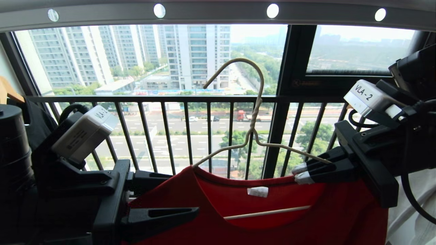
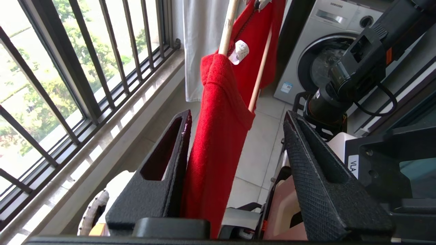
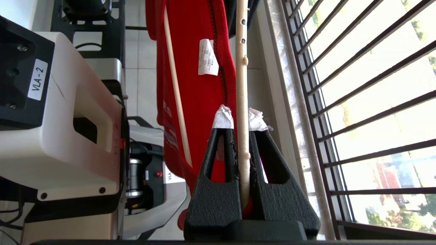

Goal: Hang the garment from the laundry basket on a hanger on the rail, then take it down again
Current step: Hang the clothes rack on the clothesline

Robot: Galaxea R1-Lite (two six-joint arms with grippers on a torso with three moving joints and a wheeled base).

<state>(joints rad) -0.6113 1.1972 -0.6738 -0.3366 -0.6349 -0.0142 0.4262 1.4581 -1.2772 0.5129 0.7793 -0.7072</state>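
Head view first: the red garment [image 1: 259, 214], a soft fine knit with a ribbed neckline and a small white label, sits on the thin off-white wire hanger [image 1: 256, 136], whose twisted neck rises to a slim curved hook in open air below the grey rail [image 1: 218, 13] and its row of round bright holes; the hook is not on the rail. The right gripper [image 1: 299, 173], black with white-taped tips, is clamped on the hanger's sloping wire shoulder at the shirt's collar. The left gripper [image 1: 163, 195] has its two black fingers spread apart at the garment's other shoulder. Behind them the black railing [image 1: 177, 98] of vertical bars stands close. Left wrist view now: the rough, stippled black fingers [image 2: 160, 170] stand wide, the red cloth [image 2: 218, 136] hanging between them and brushing one finger while well clear of the other, so nothing is pinched. Only here do a white washing machine [image 2: 327, 44] and a bit of white woven basket [image 2: 92, 214] show. Right wrist view: the taped fingertips [image 3: 223, 117] squeeze the pale wire [image 3: 242, 112] tight, red knit [image 3: 197, 102] just beside it, and the railing [image 3: 357, 102] runs close alongside with little room to spare.
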